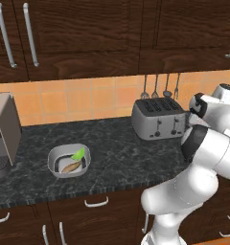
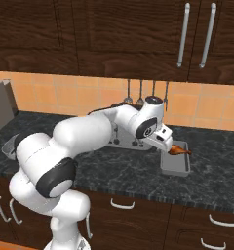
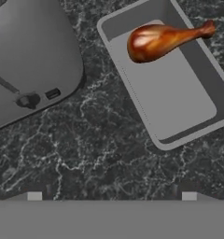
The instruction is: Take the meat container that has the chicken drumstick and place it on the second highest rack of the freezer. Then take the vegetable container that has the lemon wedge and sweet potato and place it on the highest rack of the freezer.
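Gripper [image 2: 166, 140] jaws wide, empty, hovering above worktop [image 3: 100, 158]. Meat container [image 3: 179, 98] with chicken drumstick [image 3: 156, 41] lies just beside and ahead, toaster [image 3: 30, 60] opposite. Recommend centring over one container wall, then descending straight.

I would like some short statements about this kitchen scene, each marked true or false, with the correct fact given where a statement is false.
1. The chicken drumstick lies in a rectangular grey meat container on the dark counter. True.
2. The tool is shut on the drumstick. False: it is open and holds nothing; it hangs over the counter beside the container.
3. The toaster stands against the tiled wall, under hanging utensils. True.
4. The round vegetable container stands on top of the toaster. False: it sits on the counter, well to the toaster's left in the left base view.
5. The meat container holds two drumsticks. False: one drumstick is in it.
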Robot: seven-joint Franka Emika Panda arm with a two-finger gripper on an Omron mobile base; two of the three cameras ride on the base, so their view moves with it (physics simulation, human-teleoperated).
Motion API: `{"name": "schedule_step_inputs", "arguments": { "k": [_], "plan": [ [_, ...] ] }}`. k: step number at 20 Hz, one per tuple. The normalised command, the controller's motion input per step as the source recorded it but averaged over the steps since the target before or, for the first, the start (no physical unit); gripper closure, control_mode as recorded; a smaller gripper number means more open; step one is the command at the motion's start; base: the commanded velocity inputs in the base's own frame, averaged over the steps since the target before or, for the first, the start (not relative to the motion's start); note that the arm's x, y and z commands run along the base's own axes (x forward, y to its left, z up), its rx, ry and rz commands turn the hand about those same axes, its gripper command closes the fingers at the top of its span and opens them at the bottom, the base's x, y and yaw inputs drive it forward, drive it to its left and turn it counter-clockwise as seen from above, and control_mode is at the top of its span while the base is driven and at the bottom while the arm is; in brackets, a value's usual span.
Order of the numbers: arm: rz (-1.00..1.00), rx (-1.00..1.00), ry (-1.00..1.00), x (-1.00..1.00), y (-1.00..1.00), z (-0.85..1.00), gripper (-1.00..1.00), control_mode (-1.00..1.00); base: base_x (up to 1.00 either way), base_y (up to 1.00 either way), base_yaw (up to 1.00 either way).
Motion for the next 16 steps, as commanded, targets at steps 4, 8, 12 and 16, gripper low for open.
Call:
{"name": "schedule_step_inputs", "arguments": {
  "k": [4, 8, 12, 16],
  "plan": [
    [-0.03, 0.00, 0.00, 0.16, -0.52, -0.04, -1.00, -1.00, 0.00, 0.00, 0.00],
    [-0.06, 0.00, 0.00, 0.01, -0.45, -0.03, -1.00, -1.00, 0.00, 0.00, 0.00],
    [-0.04, 0.00, 0.06, 0.00, -0.29, -0.23, -1.00, -1.00, 0.00, 0.00, 0.00],
    [-0.02, 0.00, 0.07, 0.00, -0.18, -0.46, -1.00, -1.00, 0.00, 0.00, 0.00]
  ]
}}
